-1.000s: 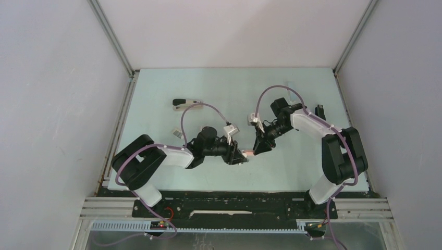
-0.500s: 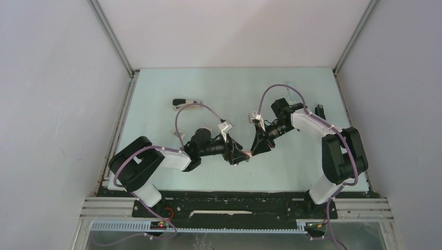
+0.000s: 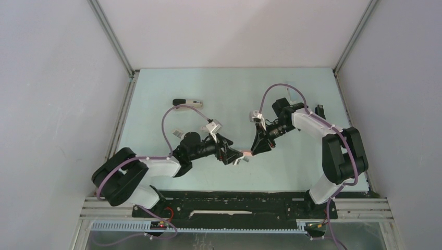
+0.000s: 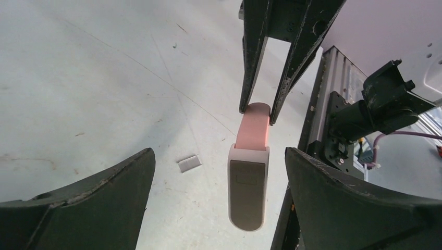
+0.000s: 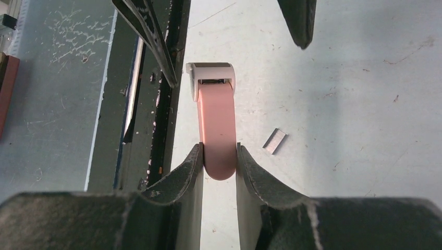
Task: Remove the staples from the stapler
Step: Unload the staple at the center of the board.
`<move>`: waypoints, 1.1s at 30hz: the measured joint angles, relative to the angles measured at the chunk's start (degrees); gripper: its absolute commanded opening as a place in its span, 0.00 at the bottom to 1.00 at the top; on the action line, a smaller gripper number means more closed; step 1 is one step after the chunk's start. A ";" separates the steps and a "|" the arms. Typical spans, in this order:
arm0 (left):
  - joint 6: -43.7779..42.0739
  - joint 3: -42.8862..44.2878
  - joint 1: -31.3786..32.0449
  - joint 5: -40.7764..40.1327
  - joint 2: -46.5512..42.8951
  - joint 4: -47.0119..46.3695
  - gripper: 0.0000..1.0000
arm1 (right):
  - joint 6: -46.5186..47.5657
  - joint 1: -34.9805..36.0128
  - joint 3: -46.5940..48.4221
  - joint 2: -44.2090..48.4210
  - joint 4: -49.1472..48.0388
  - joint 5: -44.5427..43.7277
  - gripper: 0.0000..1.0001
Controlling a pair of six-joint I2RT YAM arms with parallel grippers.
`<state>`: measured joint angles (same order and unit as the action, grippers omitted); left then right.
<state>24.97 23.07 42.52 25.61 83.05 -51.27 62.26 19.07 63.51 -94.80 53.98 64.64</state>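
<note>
A slim black and silver stapler (image 3: 187, 102) lies at the back left of the table. My right gripper (image 3: 254, 152) (image 5: 219, 147) is shut on the rounded end of a small pink stapler (image 3: 247, 153) (image 5: 217, 133) with a white head, held level above the table. My left gripper (image 3: 234, 156) (image 4: 219, 153) stands wide open, with the white head (image 4: 249, 192) between its fingers but touching neither. A short grey strip of staples (image 4: 189, 163) (image 5: 274, 141) lies on the table just below. More staples (image 3: 176, 132) lie near the left arm.
A small black object (image 3: 319, 111) sits at the back right beside the right arm. Grey walls close in the table (image 3: 229, 88) on three sides. A black rail (image 3: 234, 200) carrying the arm bases runs along the near edge.
My left gripper has opened wide and let go of the pink stapler's white end, and the left arm has drawn back to the left. The right gripper keeps its hold.
</note>
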 measured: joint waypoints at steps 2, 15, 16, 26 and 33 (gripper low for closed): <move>-0.52 -0.81 -0.15 -1.11 -2.29 1.14 1.00 | 0.00 -0.15 0.00 0.07 0.04 0.11 0.00; -4.96 -2.10 -0.28 -6.84 -12.92 11.41 1.00 | 0.00 -3.04 0.00 2.67 0.42 2.19 0.00; -5.18 -2.10 -0.28 -7.26 -13.55 12.20 1.00 | 0.00 -3.32 0.00 2.78 0.48 2.38 0.00; -5.79 -2.12 -2.71 -11.82 -21.07 19.89 1.00 | -2.32 -5.68 0.00 3.89 -0.28 2.62 0.00; -3.80 -0.39 -7.32 -16.48 -31.69 31.56 1.00 | -14.95 -10.10 0.02 6.32 -7.76 -4.72 0.00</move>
<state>21.17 22.68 35.20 9.13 51.35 -19.70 47.31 8.97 63.53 -88.49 46.22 59.92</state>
